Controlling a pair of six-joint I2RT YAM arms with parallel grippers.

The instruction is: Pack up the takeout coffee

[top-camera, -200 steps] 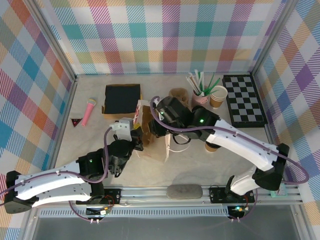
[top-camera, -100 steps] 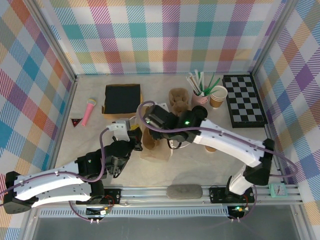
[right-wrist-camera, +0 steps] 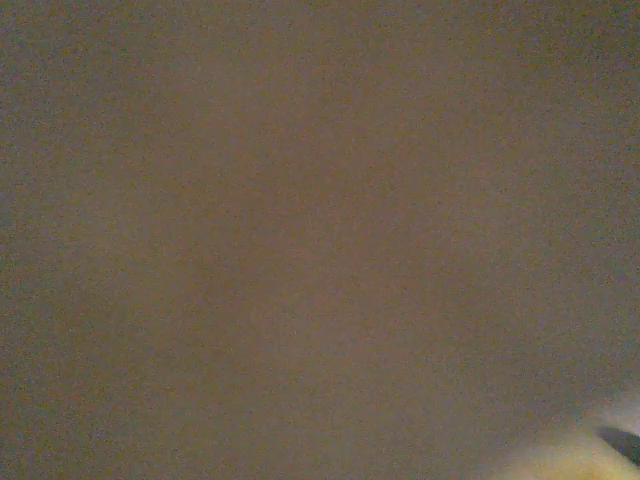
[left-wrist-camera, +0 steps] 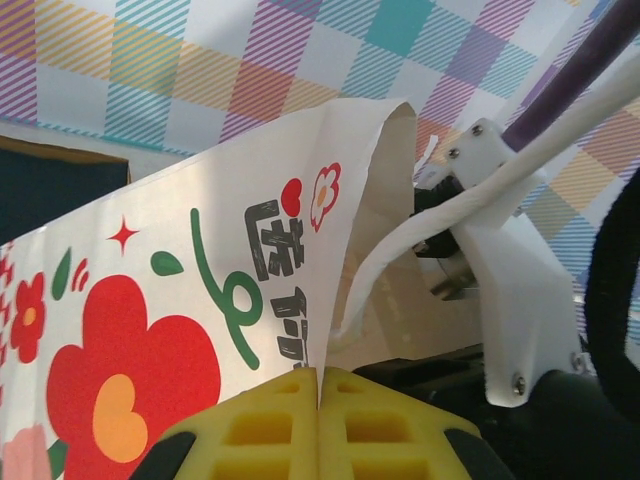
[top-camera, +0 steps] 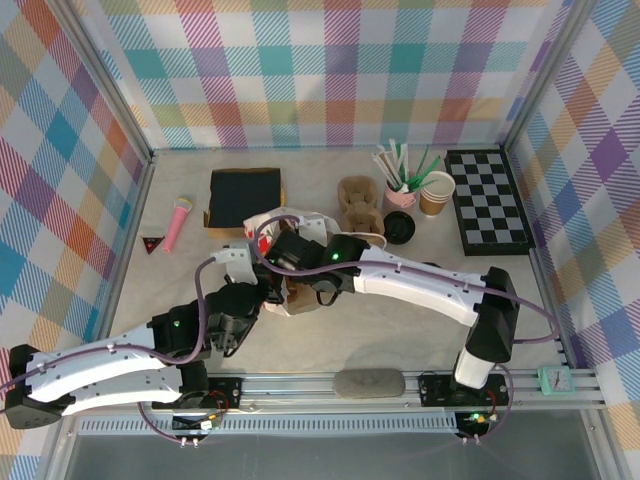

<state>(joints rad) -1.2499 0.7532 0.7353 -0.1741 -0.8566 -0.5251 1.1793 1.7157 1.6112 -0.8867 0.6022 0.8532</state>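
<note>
The printed paper bag (top-camera: 300, 300) is the hub: the right gripper is buried inside it (spread or closed, I cannot tell), and the left gripper (left-wrist-camera: 318, 420) pinches its rim. Well right of the bag wait the open kraft cup (top-camera: 437, 192) and, nearer, the black lid (top-camera: 400, 228), so packing seems hardly begun.

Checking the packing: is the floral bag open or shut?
Open: the left gripper pinches one wall of the floral bag, and the right arm reaches into the gap.
</note>
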